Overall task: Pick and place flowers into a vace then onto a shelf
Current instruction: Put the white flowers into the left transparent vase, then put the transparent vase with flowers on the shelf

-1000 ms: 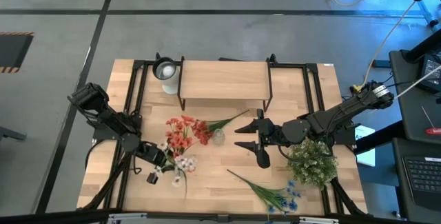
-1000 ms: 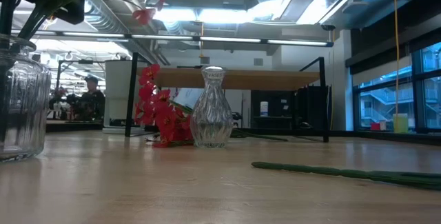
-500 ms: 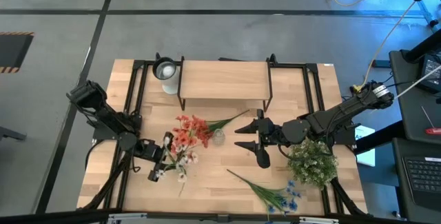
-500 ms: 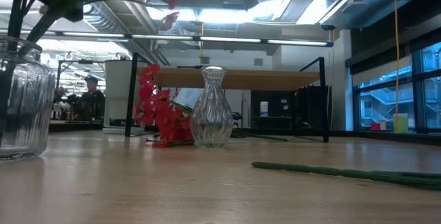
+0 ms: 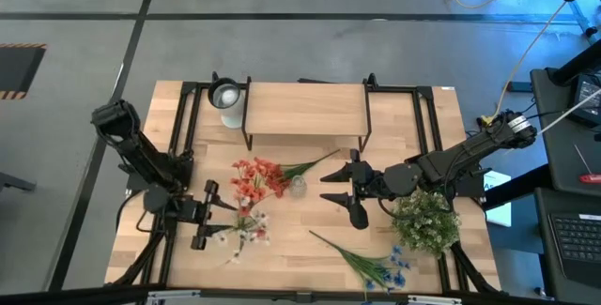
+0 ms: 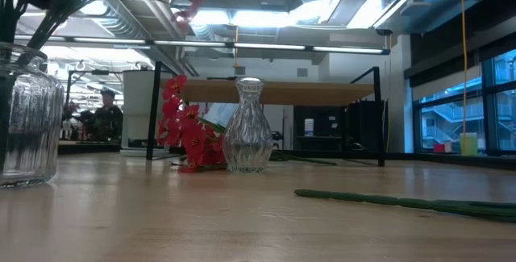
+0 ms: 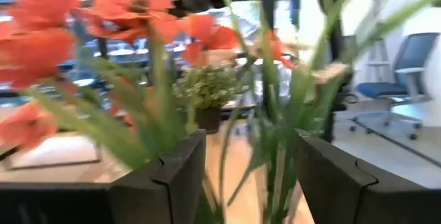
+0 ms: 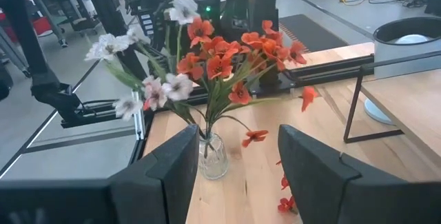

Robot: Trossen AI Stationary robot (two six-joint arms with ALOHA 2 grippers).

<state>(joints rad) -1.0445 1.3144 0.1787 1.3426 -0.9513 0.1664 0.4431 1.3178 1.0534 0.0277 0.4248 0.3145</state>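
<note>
Since a second ago my left gripper [image 5: 214,215] has backed away from the bouquet toward the tabletop's left edge, and its jaws now stand spread; in the left wrist view the stems rise between its fingers [image 7: 172,176] without being pinched. I see red-orange and white flowers [image 8: 207,62] standing in a ribbed glass jar [image 8: 212,156] on the left part of the tabletop [image 5: 291,249]. More red flowers [image 5: 258,175] lie beside a small clear vase [image 6: 247,129] in front of the shelf [image 5: 305,110]. A blue-flowered stem [image 5: 371,266] lies near the front edge. My right gripper [image 5: 340,192] waits at centre, jaws spread, holding nothing.
</note>
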